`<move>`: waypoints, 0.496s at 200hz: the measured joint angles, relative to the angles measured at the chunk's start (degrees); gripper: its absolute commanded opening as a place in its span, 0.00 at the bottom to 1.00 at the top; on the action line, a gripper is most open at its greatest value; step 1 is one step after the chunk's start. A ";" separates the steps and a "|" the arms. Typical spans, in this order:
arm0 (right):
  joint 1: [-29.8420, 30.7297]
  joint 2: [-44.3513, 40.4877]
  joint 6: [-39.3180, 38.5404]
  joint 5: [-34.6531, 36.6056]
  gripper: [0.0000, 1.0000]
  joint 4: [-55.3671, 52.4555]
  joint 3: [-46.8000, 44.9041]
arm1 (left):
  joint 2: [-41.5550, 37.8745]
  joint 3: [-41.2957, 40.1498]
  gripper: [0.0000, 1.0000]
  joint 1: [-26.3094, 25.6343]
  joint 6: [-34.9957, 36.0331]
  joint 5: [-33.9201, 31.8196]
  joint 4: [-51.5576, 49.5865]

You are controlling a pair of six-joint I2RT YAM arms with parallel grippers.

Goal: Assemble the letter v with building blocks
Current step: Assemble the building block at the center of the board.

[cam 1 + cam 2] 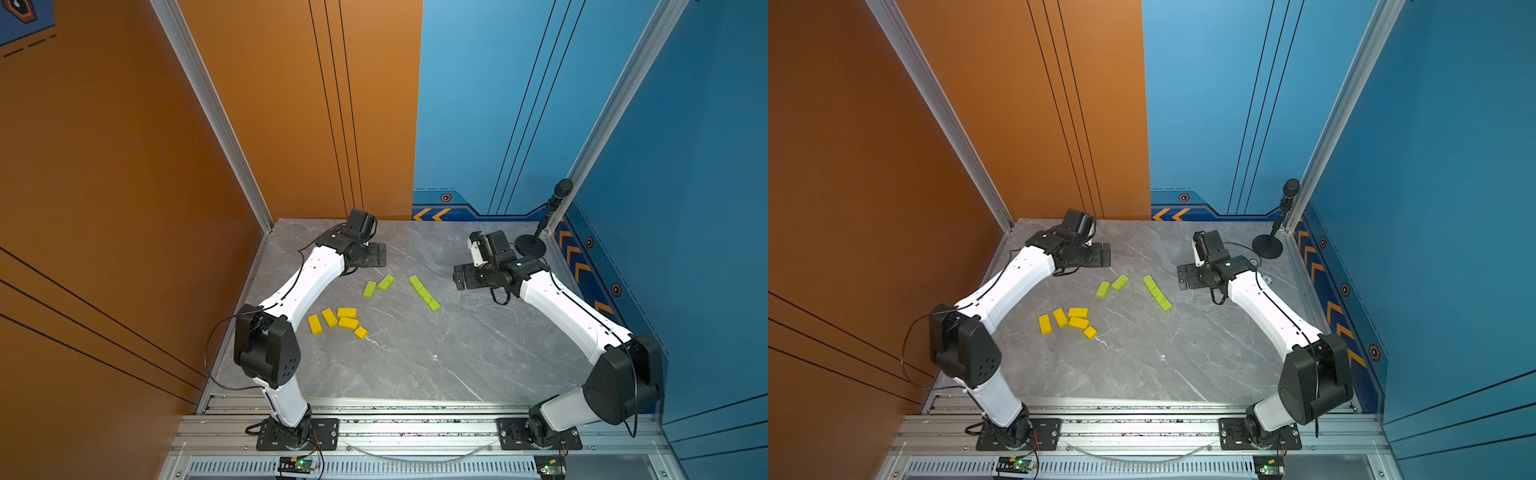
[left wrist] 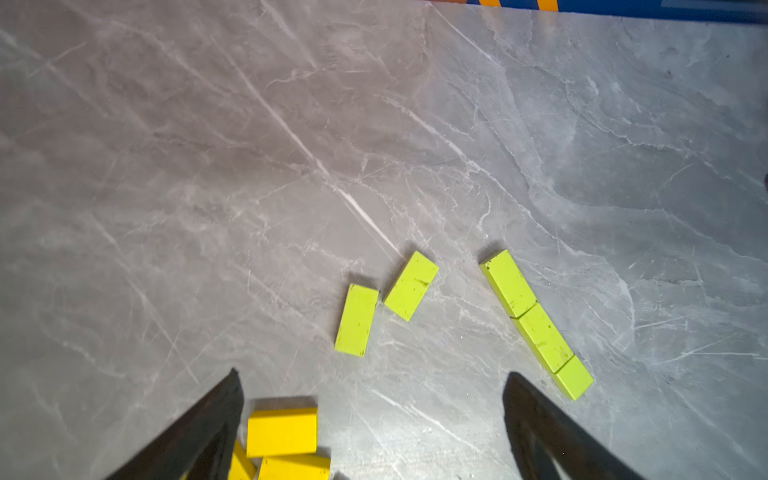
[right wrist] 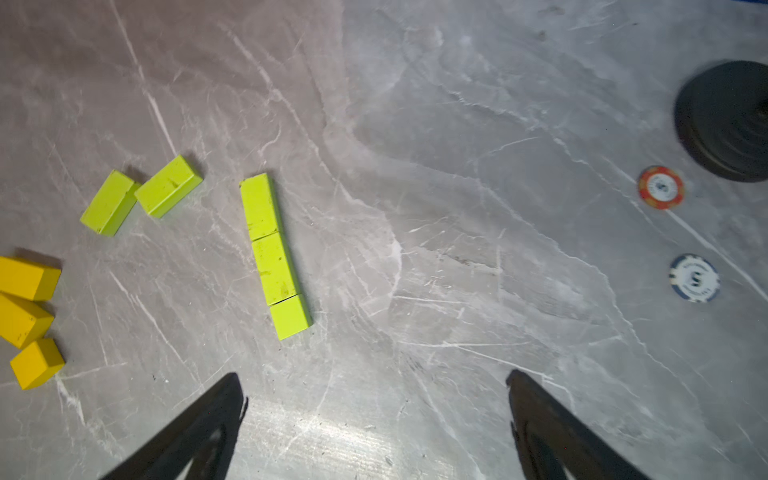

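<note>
Lime loose bricks lie nearest your left jaws, long axes slanted against the row; both jaws released, empty.

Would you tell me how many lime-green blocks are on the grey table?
5. Three lie end to end in one line: far lime-green brick, middle brick, small cube. Beside them, two loose bricks lie corner to corner: nearer brick, farther brick. None seems hidden.

Smooth grey marble-look tabletop, faintly glossy. Ahead of left pincer: matt painted blocks, lime ones scuffed with dark specks, yellow cleaner. Matt black fingers. Brushed metal rails.
</note>
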 measured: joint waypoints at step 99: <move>-6.36 -10.23 4.52 -1.86 1.00 -1.01 -10.25 | 18.53 8.20 0.99 -4.52 12.92 7.85 -5.44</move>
